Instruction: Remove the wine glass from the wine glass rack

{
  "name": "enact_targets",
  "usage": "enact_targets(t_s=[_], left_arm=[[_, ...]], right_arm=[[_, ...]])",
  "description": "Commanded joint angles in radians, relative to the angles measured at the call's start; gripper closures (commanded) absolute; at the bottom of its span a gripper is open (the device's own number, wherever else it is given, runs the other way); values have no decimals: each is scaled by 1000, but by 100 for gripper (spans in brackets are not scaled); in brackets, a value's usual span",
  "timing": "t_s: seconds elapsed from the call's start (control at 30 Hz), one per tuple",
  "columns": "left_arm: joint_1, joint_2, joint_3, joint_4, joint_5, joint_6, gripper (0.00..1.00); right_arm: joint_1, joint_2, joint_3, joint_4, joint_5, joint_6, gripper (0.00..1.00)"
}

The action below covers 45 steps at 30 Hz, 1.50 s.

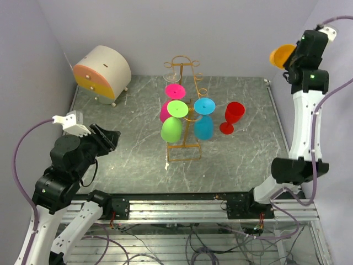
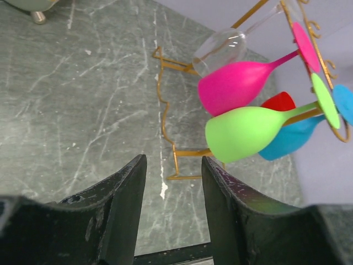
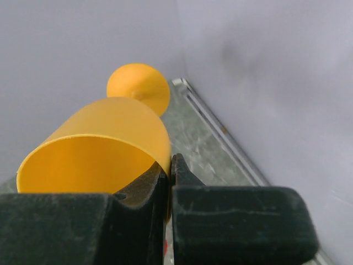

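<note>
Golden wine glass rack (image 1: 184,160): stands mid-desk (image 1: 127,160); a clear glass (image 1: 172,77), pink glass (image 1: 165,110), green glass (image 1: 172,130) and blue glass (image 1: 203,127) hang on it, bowls down.
Orange wine glass (image 1: 282,55): off the rack, held high to its right.
Right tool (image 3: 170,171): clenched on the orange glass's rim wall.
Left tool (image 2: 174,163): released, holding nothing, left of the rack.
Red glass (image 1: 233,116): upright, just right of the rack.
Drawer box (image 1: 102,73): behind-left of the rack, drawers closed.

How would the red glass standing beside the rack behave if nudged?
The red glass looks top-heavy, a wide bowl on a thin stem, so it would probably tip easily. It appears to be opaque plastic, likely light and not brittle. Tipped over, it might roll.
</note>
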Motion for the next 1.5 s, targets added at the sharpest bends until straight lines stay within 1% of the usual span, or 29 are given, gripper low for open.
enact_targets(t_s=[0.0,0.17,0.33,0.43,0.67,0.93,1.03,1.1,1.13,1.33,1.47], left_arm=[[-4,0,-28,-17,-67,59,45],[-4,-9,-65,-4,-67,65,46],[-4,-21,-108,13,-70,61,46],[-4,-24,-130,16,-66,59,46],[-4,-51,-189,40,-60,44,46],[-4,-42,-183,43,-71,65,47],[-4,-39,-186,45,-73,63,47],[-4,-44,-188,44,-73,62,47],[-4,-46,-190,44,-74,63,47],[-4,-44,-189,42,-73,64,47],[-4,-45,-191,47,-68,65,47]], right_arm=[[-159,70,-66,-64,-271,132,100],[-192,92,-246,-33,-338,152,100],[-203,75,-434,3,-357,160,100],[-209,65,-481,20,-365,162,100],[-209,76,-541,3,-360,139,100],[-209,86,-604,-17,-369,124,100],[-209,79,-610,-30,-351,124,100],[-209,76,-616,-26,-352,117,99],[-209,81,-613,-35,-353,115,97],[-205,103,-612,-41,-373,109,97],[-181,123,-604,-44,-365,101,95]])
